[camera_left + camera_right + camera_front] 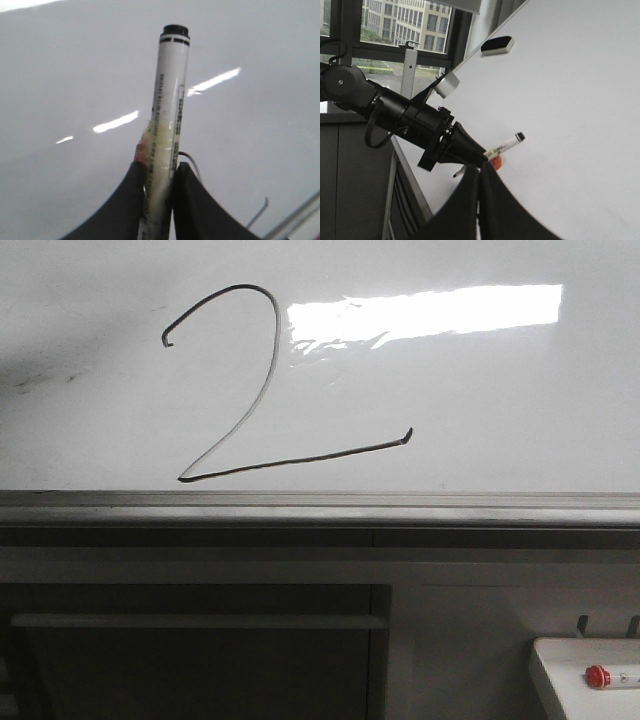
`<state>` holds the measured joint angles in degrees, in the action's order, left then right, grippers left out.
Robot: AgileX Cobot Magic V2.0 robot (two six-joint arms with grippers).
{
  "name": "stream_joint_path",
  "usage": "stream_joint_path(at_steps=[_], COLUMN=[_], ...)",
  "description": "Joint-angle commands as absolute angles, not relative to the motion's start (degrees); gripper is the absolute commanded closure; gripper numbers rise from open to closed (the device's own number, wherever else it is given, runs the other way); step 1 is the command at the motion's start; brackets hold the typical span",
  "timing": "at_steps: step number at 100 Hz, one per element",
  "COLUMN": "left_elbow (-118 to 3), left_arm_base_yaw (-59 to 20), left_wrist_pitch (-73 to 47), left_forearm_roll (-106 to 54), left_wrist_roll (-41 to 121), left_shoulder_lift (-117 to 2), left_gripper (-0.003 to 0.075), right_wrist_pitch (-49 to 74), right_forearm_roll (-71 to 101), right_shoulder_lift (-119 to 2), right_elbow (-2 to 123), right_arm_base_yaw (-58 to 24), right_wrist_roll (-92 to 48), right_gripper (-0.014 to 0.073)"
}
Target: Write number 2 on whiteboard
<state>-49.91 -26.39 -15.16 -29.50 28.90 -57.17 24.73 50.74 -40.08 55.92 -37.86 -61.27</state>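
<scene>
The whiteboard [480,400] fills the upper front view, and a large thin black number 2 [276,340] is drawn on it left of centre. Neither gripper shows in the front view. My left gripper [159,167] is shut on a white marker [170,100] with a black end that points at the board; bits of the black stroke [257,212] show beside it. In the right wrist view the left gripper [470,147] holds the marker [507,142] close to the board [570,100]; I cannot tell if they touch. My right gripper [480,167] is shut and empty.
A grey metal rail [320,505] runs under the board. A small white tray [590,680] with a red-capped marker [598,676] sits at the lower right. A black-and-white eraser [497,45] sticks to the board. Windows lie behind the left arm [380,107].
</scene>
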Motion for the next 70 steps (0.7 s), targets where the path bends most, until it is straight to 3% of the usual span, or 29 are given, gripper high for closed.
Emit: stream_joint_path(at_steps=[1,39,70], left_elbow=[-48.5,-45.8,-45.8], left_arm_base_yaw=[-26.2,-26.2,-26.2], left_wrist_pitch=[-2.9,11.0,11.2], left_forearm_roll=[-29.4,-37.5,-40.0], left_wrist_roll=[26.7,26.7,26.7], left_shoulder_lift=[-58.5,-69.2,-75.4], left_gripper=[0.0741,0.0741,0.0741], right_wrist_pitch=[22.0,20.4,19.5], right_forearm_roll=[52.1,53.1,53.1], right_shoulder_lift=[-38.3,-36.9,-37.0], right_elbow=[53.5,47.2,47.2], right_arm_base_yaw=[-37.0,-36.9,-36.9], right_wrist_roll=[-60.5,-57.7,-57.7], right_gripper=[0.0664,0.0664,0.0664])
